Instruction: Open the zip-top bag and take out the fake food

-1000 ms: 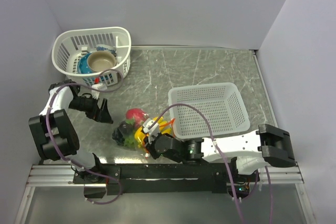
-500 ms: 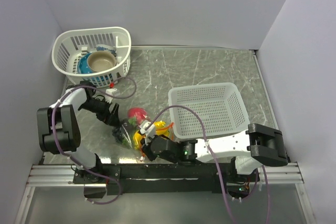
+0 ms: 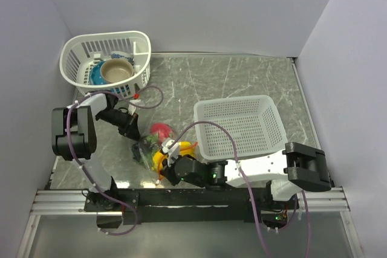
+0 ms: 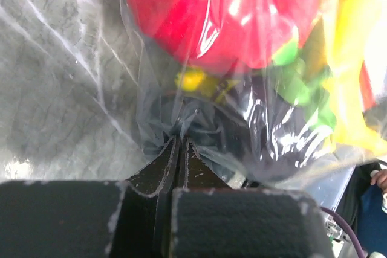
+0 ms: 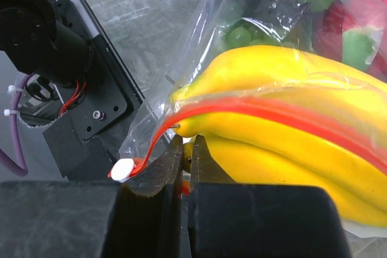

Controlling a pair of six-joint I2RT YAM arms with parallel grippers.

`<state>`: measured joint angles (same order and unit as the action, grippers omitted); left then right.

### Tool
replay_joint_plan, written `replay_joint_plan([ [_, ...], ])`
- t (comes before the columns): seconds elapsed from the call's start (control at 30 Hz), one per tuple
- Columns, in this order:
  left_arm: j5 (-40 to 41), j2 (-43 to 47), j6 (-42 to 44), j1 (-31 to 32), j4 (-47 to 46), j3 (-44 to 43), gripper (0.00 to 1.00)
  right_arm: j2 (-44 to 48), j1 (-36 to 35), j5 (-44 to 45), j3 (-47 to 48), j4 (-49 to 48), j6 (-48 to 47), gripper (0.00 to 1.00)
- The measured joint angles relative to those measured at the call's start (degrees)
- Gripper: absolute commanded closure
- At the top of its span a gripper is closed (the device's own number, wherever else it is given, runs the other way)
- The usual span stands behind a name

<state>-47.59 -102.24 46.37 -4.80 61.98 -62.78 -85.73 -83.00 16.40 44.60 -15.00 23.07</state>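
Right wrist view shows the clear, wrinkled bag [image 5: 211,37] wrapped over yellow bananas [image 5: 284,83], the right gripper [image 5: 187,149] clamped on its red-striped edge; left wrist view shows the left gripper [image 4: 180,146] clamped on its film.

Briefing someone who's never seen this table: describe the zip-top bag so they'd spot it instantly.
On the grey table, look near the front edge, left of the empty rectangular white basket. The zip-top bag is there: clear crumpled plastic with an orange-red zip strip, stuffed with yellow, red and green toy food.
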Motion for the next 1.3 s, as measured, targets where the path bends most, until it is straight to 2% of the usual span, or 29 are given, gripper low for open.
replay_joint_plan([
  [0.1, -0.3, 0.1, 2.0, -2.3, 3.1, -1.6, 0.99, 0.0, 0.0, 0.0, 0.5, 1.0, -0.5, 1.0],
  [0.3, 1.3, 1.3, 3.6, -14.4, 7.7, -8.5, 0.99, 0.7, 1.0, -0.3, 4.5, 4.8, -3.2, 1.0],
  [0.47, 3.4, 3.0, 4.0, -21.2, 9.8, -10.3, 0.99, 8.7, 3.5, -1.5, 4.6, 6.5, -4.7, 1.0],
  [0.7, 6.4, 4.0, 5.5, -21.8, 7.0, -8.7, 0.99, 21.1, 6.3, -1.6, 4.4, 11.5, -6.0, 1.0],
  [1.0, 6.0, 7.1, 6.5, -21.1, 10.4, -9.9, 0.99, 30.9, 17.6, -1.2, 4.4, 18.9, -9.7, 1.0],
  [1.2, 3.8, 11.7, 5.3, -15.7, 12.3, -16.4, 0.99, 37.3, 25.0, -1.9, 4.6, 20.8, -11.0, 1.0],
  [1.3, 3.1, 14.6, 4.1, -12.7, 12.7, -16.7, 0.99, 38.8, 25.9, -2.0, 5.7, 22.3, -11.8, 1.0],
])
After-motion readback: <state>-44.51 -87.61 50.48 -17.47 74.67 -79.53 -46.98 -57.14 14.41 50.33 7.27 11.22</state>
